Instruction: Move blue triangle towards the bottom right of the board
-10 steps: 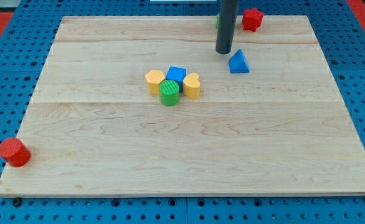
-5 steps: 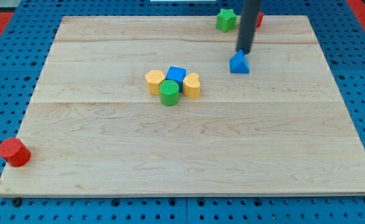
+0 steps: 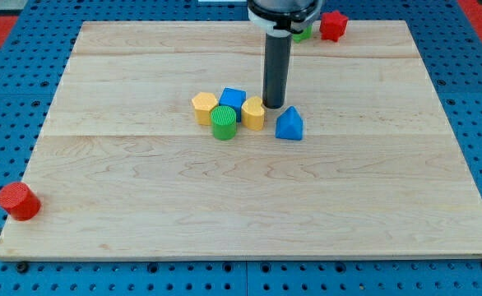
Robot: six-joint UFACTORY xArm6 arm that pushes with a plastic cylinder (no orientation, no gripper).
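Nearest the camera, a red cylinder (image 3: 17, 201) sat alone at the near left corner of the wooden table (image 3: 249, 205), well apart from everything else. Farther in, near the middle of the board, the blue triangle (image 3: 289, 124) rested just right of a tight cluster: a green cylinder (image 3: 223, 122), a yellow hexagon-like block (image 3: 204, 108), a yellow heart-like block (image 3: 253, 113) and a blue cube (image 3: 233, 99). My tip (image 3: 273, 107) stood just behind the triangle's far left edge, squeezed between it and the yellow heart-like block. The arm carried no fingers, only the rod, so there was no grip to report. At the far edge sat a red block (image 3: 333, 25) and a green block (image 3: 303, 34), partly hidden by the arm. To do this step well, the tip would likely need to stay on the triangle's far left side and push steadily toward the near right corner, correcting if the sloped block began slipping sideways.
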